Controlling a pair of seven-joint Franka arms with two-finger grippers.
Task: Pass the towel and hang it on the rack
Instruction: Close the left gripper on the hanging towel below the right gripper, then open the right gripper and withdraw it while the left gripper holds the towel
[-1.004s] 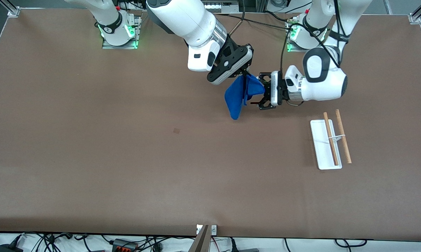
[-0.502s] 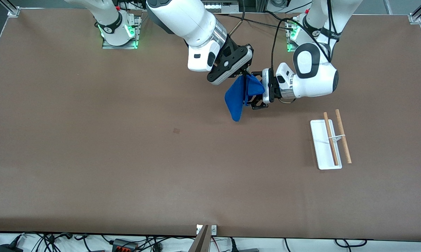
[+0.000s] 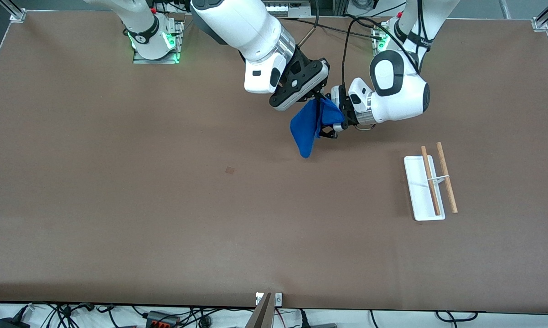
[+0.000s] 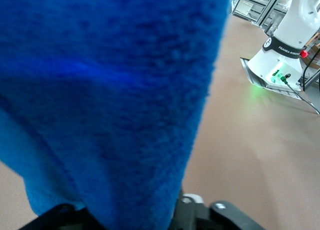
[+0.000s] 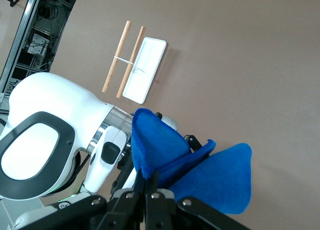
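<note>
The blue towel (image 3: 306, 130) hangs in the air over the middle of the table, folded, from my right gripper (image 3: 320, 97), which is shut on its top edge (image 5: 150, 182). My left gripper (image 3: 334, 117) lies sideways against the towel, open, with the cloth between its fingers (image 4: 192, 212). The towel fills the left wrist view (image 4: 110, 100) and also shows in the right wrist view (image 5: 200, 175). The rack (image 3: 421, 191), a white base with two wooden dowels (image 3: 446, 177), stands on the table toward the left arm's end, nearer to the front camera than the grippers. It also shows in the right wrist view (image 5: 145, 70).
The brown table (image 3: 164, 205) carries only the rack. A small dark mark (image 3: 230, 170) is on its surface. The arm bases (image 3: 155, 38) stand along the farthest edge. Cables lie past the nearest edge.
My left gripper has moved toward the right arm's end and closed in on the hanging towel, so the cloth now sits between its fingers. The right gripper and the towel have hardly moved.
</note>
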